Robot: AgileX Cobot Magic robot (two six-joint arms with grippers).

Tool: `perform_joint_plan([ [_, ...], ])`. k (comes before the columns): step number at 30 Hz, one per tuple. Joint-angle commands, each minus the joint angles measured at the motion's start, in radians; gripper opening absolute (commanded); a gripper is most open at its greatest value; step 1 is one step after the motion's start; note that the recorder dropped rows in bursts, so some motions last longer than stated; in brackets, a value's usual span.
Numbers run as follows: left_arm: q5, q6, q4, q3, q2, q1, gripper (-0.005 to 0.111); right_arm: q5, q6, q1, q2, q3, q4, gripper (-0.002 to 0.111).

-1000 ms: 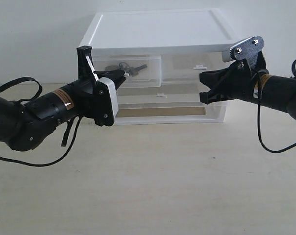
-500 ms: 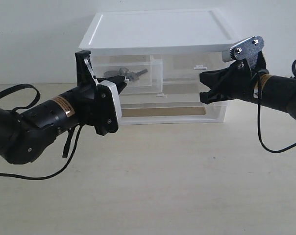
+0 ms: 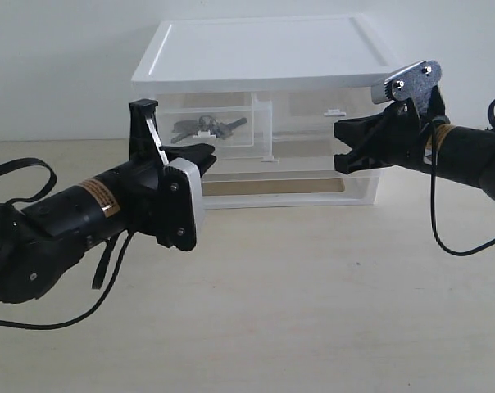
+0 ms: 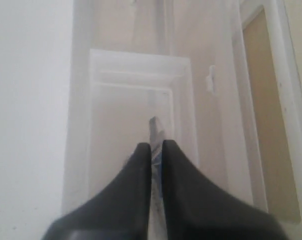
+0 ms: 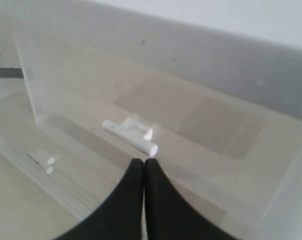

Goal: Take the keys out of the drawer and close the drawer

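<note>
The drawer [image 3: 231,113], the upper left one of the translucent unit, stands pulled out a little. The keys [image 3: 208,127] lie inside it, dark grey and visible through the plastic. My left gripper [image 3: 211,151] is at the drawer's front, shut just clear of its small white tab handle. In the left wrist view the fingers [image 4: 136,170] leave only a thin slit, and a grey key [image 4: 153,127] shows just past the left gripper [image 4: 156,146]. My right gripper [image 3: 341,147] hovers shut and empty in front of the upper right drawer; the right gripper [image 5: 143,163] is close to that drawer's white handle [image 5: 131,131].
The white-topped drawer unit [image 3: 264,49] stands at the back of a beige table [image 3: 313,311]. Its full-width lower drawer [image 3: 313,187] is shut, with its own tab [image 3: 269,158]. Black cables hang from both arms.
My left gripper has drawn back from the unit, and the drawer has slid out with it, the keys moving along. The right arm has not moved.
</note>
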Motion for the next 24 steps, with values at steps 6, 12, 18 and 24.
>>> perform_joint_plan([
  [6,0.087,-0.512,0.081,0.045,-0.24,-0.005,0.004,0.052,0.003,-0.017,0.005,-0.03,0.122,0.0],
  [12,0.717,-1.414,0.571,-0.136,-0.459,-0.005,0.004,0.06,0.003,-0.017,0.005,-0.03,0.122,0.0],
  [18,0.853,-2.015,1.009,-0.309,-0.415,-0.005,0.004,0.069,0.031,-0.017,0.005,-0.03,0.122,0.0],
  [24,0.711,-2.387,1.059,-0.399,-0.306,-0.005,0.004,0.064,0.031,-0.017,0.005,-0.03,0.122,0.0],
])
